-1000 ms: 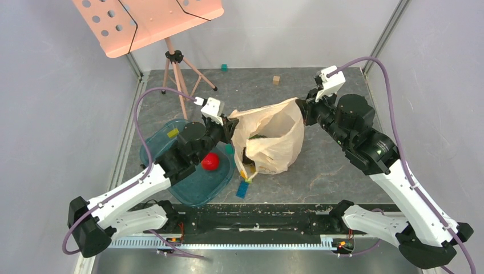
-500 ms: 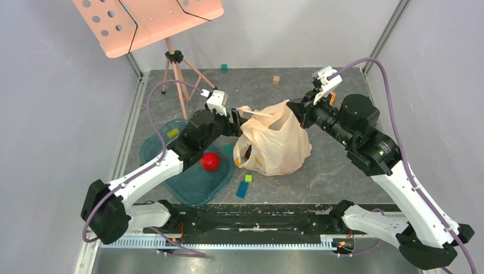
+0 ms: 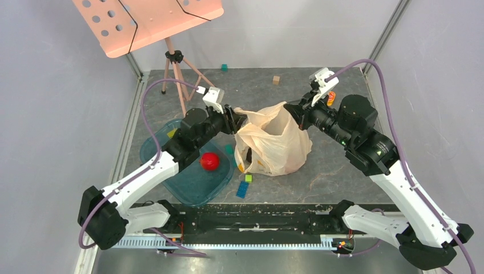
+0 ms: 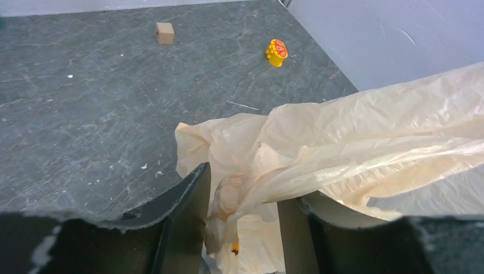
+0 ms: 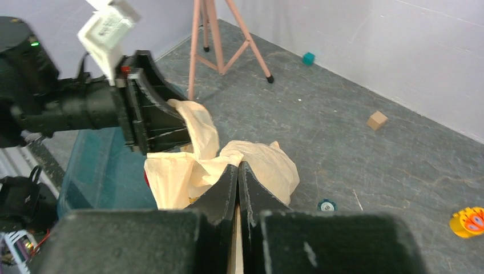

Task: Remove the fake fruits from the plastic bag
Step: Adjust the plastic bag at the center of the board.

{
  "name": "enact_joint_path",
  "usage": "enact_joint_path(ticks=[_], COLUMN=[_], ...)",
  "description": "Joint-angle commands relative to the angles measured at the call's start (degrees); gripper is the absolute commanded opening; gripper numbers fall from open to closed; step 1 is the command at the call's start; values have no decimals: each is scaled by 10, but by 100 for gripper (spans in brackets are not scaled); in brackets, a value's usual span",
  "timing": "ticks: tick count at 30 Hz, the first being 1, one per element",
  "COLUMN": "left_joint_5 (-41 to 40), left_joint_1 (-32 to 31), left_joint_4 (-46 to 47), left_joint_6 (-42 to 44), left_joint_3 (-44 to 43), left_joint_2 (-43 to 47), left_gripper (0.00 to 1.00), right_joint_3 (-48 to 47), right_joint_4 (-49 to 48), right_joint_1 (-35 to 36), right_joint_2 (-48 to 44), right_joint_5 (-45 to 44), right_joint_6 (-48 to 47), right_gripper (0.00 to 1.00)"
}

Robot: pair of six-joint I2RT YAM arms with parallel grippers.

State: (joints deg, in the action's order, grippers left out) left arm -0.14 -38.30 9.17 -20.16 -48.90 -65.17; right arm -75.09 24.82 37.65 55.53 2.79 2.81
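The peach-beige plastic bag (image 3: 277,148) slumps on the table between my two arms. My right gripper (image 3: 292,110) is shut on the bag's upper right edge, with a thin strip of plastic pinched between its fingers (image 5: 238,171). At the bag's upper left, my left gripper (image 3: 236,119) is open, and a loose fold of the plastic bag (image 4: 319,137) lies in the gap between its jaws (image 4: 242,228). One red fake fruit (image 3: 210,161) lies in the teal tray (image 3: 191,191), left of the bag. What the bag holds is hidden.
A pink music stand (image 3: 148,23) on a tripod (image 3: 178,74) stands at the back left. Loose pieces lie around: a teal block (image 3: 224,67), a wooden cube (image 3: 276,80), a yellow-orange toy (image 4: 277,52), and green (image 3: 248,178) and blue (image 3: 242,190) blocks before the bag.
My left gripper has opened and shifted slightly back along the bag's left edge. My right gripper has moved left, and the bag's mouth is still held open between my grippers.
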Motion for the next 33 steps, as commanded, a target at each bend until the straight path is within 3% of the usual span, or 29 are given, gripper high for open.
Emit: enact_joint_path(ticks=[1,8,15,18,22,27,33], left_joint_5=[45,95,272,319,319,319,363], left_joint_1=[9,23,25,25,25,28,43], left_joint_4=[57,94,132,160,183,143,147], left_joint_6=[-29,-29,-64,-84,-83,-63,-73], left_joint_3=[4,-38,-108,-112,-88,-106,-119], left_joint_2=[-29,-118,-271,-313,-299,-270,-264], left_gripper=[51,49,47,41,41,36,31], right_joint_3=[1,0,11,17,6,-74,-162], right_joint_4=[-31,-42,-57,-68,-89,-92,-87], right_joint_1=[-1,-1,-1,-1,-1,-1,-1], right_joint_2=[-17,-29,-21,-22,-26,14,83], right_joint_5=[78,232,258,243,190,115,119], right_joint_6=[-22,-46,-33,-29,-30,-38,-50], right_gripper=[0,0,0,0,0,0,0])
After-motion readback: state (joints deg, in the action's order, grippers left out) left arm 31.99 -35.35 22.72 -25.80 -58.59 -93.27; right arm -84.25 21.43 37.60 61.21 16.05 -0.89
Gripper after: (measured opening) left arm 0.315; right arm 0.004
